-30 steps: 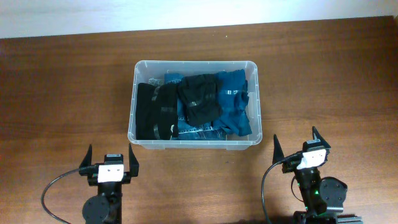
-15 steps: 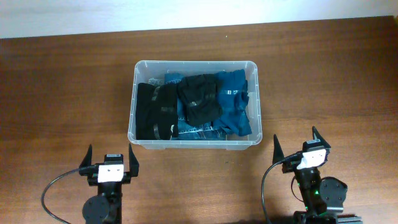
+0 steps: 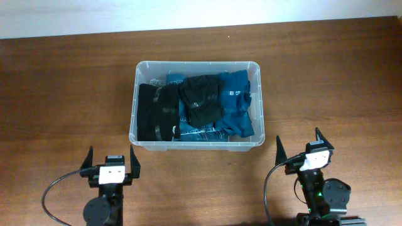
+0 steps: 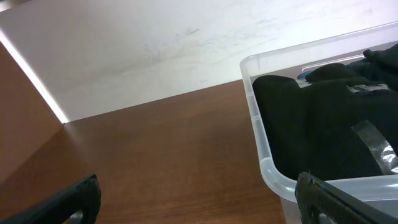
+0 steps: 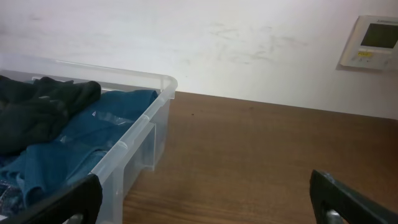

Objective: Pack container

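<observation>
The clear plastic container point(image 3: 134, 107) stands at the table's middle, holding folded black clothes point(image 3: 160, 112) on the left and centre and blue clothes point(image 3: 237, 107) on the right. My left gripper point(image 3: 113, 162) is open and empty near the front edge, left of the container's front corner. My right gripper point(image 3: 300, 145) is open and empty at the front right. The container's left corner point(image 4: 264, 149) shows in the left wrist view with black cloth point(image 4: 323, 124) inside. Its right corner point(image 5: 155, 99) shows in the right wrist view with blue cloth point(image 5: 81, 137).
The brown wooden table point(image 3: 63, 94) runs to a white wall point(image 3: 188, 12) at the back. A white wall thermostat point(image 5: 373, 40) shows in the right wrist view.
</observation>
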Available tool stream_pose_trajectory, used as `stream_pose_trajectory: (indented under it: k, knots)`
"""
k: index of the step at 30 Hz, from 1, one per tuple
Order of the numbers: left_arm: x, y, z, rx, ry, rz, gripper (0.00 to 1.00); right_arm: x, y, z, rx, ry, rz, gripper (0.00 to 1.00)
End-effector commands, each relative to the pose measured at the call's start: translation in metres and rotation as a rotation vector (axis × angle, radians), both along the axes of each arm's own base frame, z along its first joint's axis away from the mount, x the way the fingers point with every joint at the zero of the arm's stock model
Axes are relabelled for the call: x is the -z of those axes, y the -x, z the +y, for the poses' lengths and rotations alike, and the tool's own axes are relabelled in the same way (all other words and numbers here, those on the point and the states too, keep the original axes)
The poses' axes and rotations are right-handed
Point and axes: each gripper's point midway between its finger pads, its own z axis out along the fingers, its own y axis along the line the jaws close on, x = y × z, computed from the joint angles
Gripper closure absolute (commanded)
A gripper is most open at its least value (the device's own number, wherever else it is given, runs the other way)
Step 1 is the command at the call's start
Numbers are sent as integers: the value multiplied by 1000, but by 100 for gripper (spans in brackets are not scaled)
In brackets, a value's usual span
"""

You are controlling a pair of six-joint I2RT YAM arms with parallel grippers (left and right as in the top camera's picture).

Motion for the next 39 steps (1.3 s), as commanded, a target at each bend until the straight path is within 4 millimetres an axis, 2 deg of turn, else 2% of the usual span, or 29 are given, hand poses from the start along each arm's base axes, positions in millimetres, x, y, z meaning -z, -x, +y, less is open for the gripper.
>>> stream_pose_trajectory:
  k: [1, 39]
  knots:
    - [1, 0, -2, 9, -14, -2, 1, 2, 0, 0, -3, -9, 3, 2]
    - [2, 0, -6, 32, -13, 0, 1, 2, 0, 0, -3, -9, 3, 2]
